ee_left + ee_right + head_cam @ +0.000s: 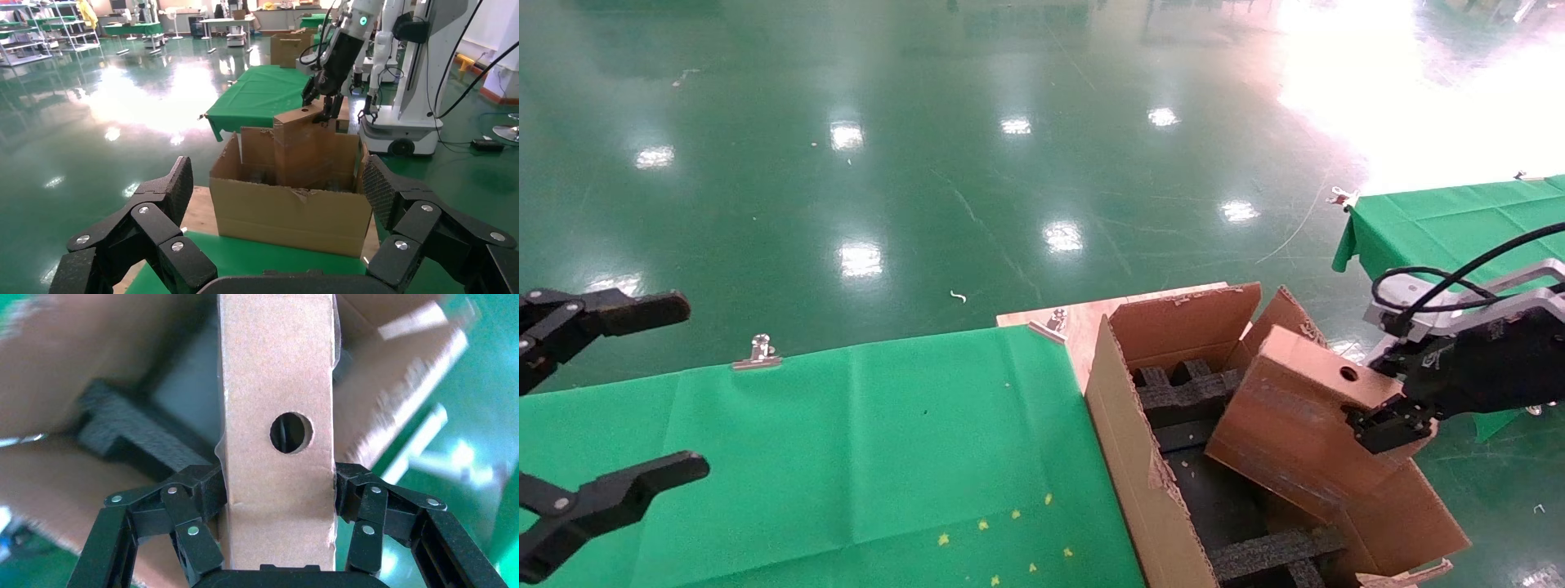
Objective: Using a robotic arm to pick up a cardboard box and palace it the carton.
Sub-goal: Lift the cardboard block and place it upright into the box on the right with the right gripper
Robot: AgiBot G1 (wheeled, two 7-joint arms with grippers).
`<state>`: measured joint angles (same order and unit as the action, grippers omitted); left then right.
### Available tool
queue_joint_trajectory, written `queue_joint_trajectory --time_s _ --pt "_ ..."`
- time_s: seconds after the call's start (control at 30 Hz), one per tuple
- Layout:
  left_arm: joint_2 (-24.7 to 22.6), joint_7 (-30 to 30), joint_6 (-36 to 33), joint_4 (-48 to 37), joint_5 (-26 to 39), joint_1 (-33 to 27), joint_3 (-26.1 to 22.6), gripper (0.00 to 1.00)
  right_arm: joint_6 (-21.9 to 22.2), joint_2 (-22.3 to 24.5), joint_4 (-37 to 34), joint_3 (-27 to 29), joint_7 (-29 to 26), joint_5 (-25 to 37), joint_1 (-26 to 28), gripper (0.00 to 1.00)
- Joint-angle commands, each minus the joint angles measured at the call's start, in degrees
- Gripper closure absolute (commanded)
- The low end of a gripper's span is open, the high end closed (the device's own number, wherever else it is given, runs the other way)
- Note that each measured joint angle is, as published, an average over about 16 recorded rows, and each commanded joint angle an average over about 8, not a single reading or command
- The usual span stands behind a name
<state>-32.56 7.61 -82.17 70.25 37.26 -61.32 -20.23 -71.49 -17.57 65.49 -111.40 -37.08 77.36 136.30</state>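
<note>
Watching the right gripper [1389, 425] clamping its fingers on the small brown cardboard box [1303, 416], tilted over the big torn-flapped brown carton [1140, 474]. Next it's probably lowering between the black foam dividers [1185, 392]. Left gripper [601, 408] is idling wide open, empty, well away from the carton.

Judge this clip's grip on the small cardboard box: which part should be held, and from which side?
Hold it as shown: the right hand clamps the cardboard box across its thin dimension at the narrow end with the hole, coming from above. That end points up while the box tilts into the carton, so the lower end stays free to enter a foam slot.
</note>
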Motion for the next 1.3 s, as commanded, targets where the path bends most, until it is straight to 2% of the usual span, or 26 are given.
queue_joint_trajectory --time_s 0.03,0.17,0.43,0.53,0.67,1.07,1.17,1.3 --pt "0.0 0.0 0.0 0.0 0.0 0.0 0.0 0.00 2.5 0.5 2.6 -0.7 -6.8 2.3 -0.3 1.00" --pt "0.0 0.0 0.0 0.0 0.0 0.0 0.0 0.00 4.3 0.8 5.7 -1.3 -11.5 4.7 -0.5 1.00" --pt "0.0 0.0 0.0 0.0 0.0 0.0 0.0 0.00 4.5 0.9 5.5 -1.4 -11.3 4.9 -0.5 1.00" --pt "0.0 0.0 0.0 0.0 0.0 0.0 0.0 0.00 4.8 0.8 4.5 -1.4 -13.1 4.7 -0.8 1.00" --pt "0.0 0.0 0.0 0.0 0.0 0.0 0.0 0.00 5.9 0.3 3.9 -2.0 -20.2 5.5 -1.5 1.00" --pt "0.0 0.0 0.0 0.0 0.0 0.0 0.0 0.00 8.7 -0.5 8.1 -4.8 -49.5 15.3 -2.8 1.00" --pt "0.0 0.0 0.0 0.0 0.0 0.0 0.0 0.00 9.5 -0.7 9.4 -5.2 -54.1 16.8 -3.3 1.00" --pt "0.0 0.0 0.0 0.0 0.0 0.0 0.0 0.00 10.6 -1.2 10.4 -5.6 -57.3 18.3 -4.1 1.00"
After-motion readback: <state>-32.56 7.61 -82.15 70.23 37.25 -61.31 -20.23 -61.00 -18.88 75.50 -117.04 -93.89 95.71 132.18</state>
